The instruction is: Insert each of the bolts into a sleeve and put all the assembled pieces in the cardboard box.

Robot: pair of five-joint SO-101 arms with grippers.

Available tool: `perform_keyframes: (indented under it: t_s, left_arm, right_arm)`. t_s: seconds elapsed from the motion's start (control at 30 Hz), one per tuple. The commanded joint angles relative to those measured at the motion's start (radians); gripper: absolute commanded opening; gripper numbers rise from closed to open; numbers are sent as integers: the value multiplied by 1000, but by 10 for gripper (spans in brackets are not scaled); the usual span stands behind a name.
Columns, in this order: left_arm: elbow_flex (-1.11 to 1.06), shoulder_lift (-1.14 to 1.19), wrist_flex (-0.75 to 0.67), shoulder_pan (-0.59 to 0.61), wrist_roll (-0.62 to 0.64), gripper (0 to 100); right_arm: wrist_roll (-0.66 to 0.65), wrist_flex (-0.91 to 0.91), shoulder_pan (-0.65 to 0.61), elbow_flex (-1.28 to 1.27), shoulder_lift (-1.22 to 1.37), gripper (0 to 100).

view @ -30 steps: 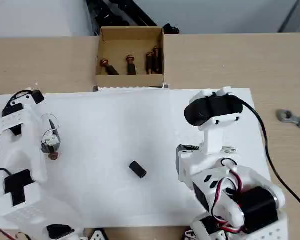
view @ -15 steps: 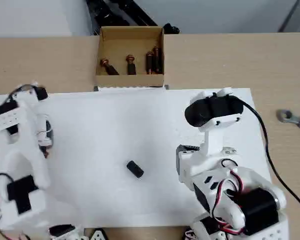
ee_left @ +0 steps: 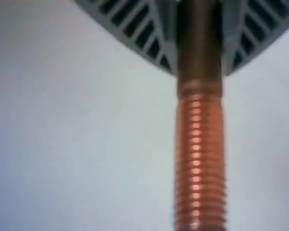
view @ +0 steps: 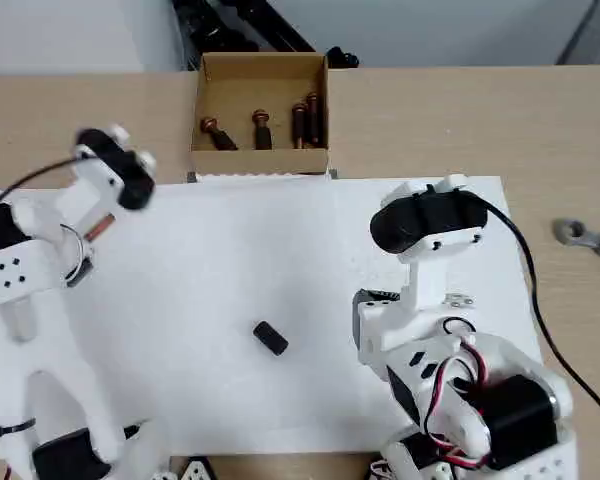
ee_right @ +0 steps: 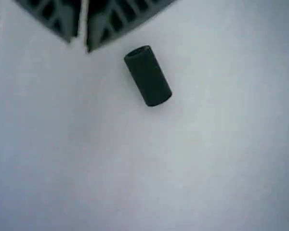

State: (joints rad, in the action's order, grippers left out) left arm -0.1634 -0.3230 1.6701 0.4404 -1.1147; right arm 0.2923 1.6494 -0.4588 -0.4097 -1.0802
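Note:
My left gripper (view: 88, 236) is shut on a copper bolt (view: 99, 227) and hangs over the left part of the white mat (view: 230, 250). In the left wrist view the threaded shank of the bolt (ee_left: 200, 149) sticks out from between the grey jaws of the left gripper (ee_left: 200, 57). A short black sleeve (view: 271, 338) lies on its side near the mat's middle. In the right wrist view the sleeve (ee_right: 148, 75) lies just off the tips of my right gripper (ee_right: 83, 26), which is shut and holds nothing. The cardboard box (view: 261, 160) stands beyond the mat's far edge.
Several assembled bolts (view: 263, 130) lie inside the box. The right arm (view: 425, 225) stands over the right part of the mat. A metal wrench (view: 586, 237) lies on the wooden table at the far right.
The left arm has risen and swung toward the far side with the bolt in its gripper. The sleeve sits slightly farther left than a second ago. The right arm has kept still.

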Motion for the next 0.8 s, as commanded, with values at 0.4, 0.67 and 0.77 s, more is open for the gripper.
perform_keyframes:
  t_s: [0.4,0.67,0.77]
  left_arm:
    - [-36,451,-158,-3,-144,7]
    - [-36,568,-222,-2,-118,66]
    - [-36,568,-222,2,-114,121]
  right_arm:
    - [8,-10,61,5,-2,7]
    - [8,-10,62,-44,-4,7]
    - [8,-18,62,-55,-7,7]
